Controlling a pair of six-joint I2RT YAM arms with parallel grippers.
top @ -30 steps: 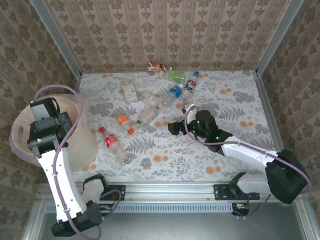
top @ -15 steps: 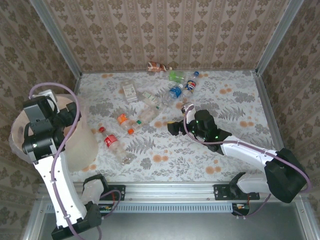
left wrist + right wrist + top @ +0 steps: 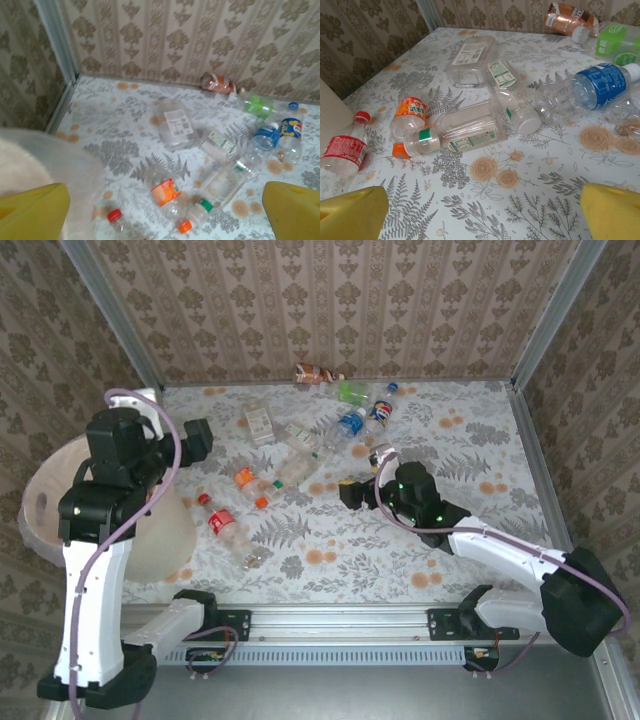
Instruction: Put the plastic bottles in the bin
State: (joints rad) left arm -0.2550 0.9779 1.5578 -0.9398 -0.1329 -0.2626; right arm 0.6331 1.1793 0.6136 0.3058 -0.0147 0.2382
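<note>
Right gripper [image 3: 348, 492] spread wide and empty, looks nearer than the equally spread left gripper [image 3: 196, 438] to the orange-capped clear bottle [image 3: 465, 134], which lies just ahead between it and the bin [image 3: 165, 540], long axis crosswise.

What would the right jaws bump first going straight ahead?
Probably the clear crushed plastic bottle with the green-and-white label, lying on its side just ahead; depth is hard to judge.

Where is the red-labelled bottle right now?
In the top view the red-labelled bottle lies at the left of the table, just right of the bin, with the orange-labelled bottle beyond it.
</note>
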